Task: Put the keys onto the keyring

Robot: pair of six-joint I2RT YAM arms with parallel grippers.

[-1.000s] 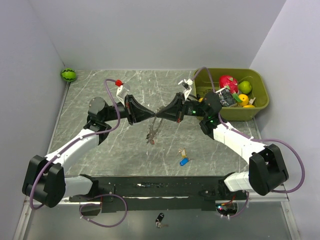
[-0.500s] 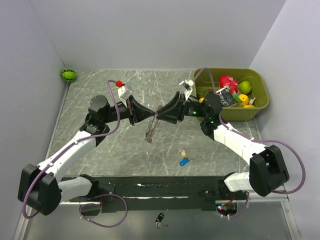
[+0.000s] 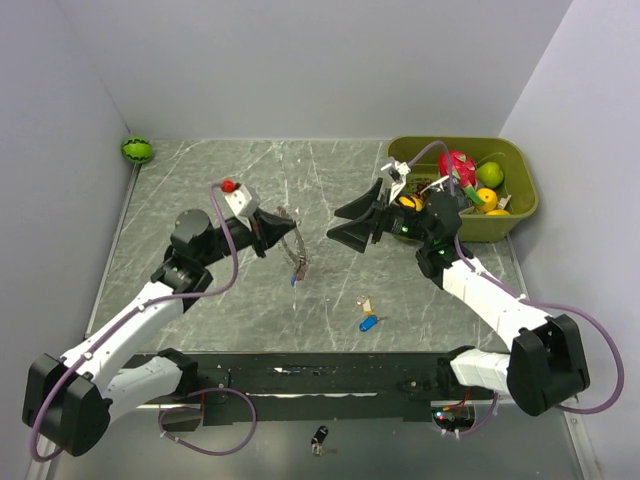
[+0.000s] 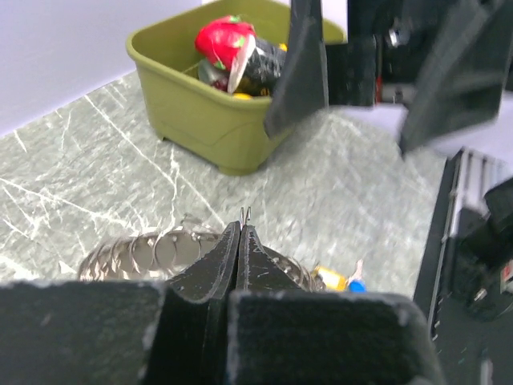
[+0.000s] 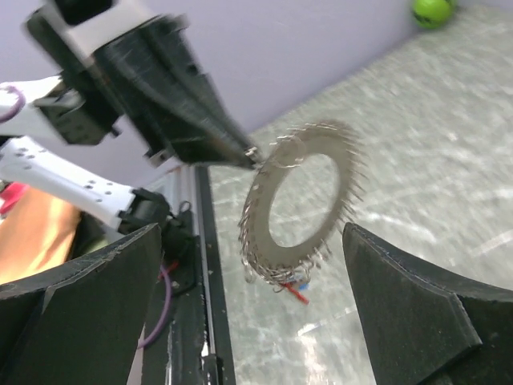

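Since the earlier frame, the right fingers have let go of the keyring and drawn back toward the green bin. They now stand wide apart and hold nothing. The left fingers have carried the keyring away from the former meeting point.

The left fingers are pressed together, clamped on the ring's toothed edge at their very tips. The ring hangs just below and ahead of those tips. A red and a blue threaded key dangle at its lowest point.

The one-sided hold appears deliberate, since it leaves the right fingers free to fetch a key. A tan key and a blue key lie on the table, well apart from both pairs of fingers and nearer the right pair.
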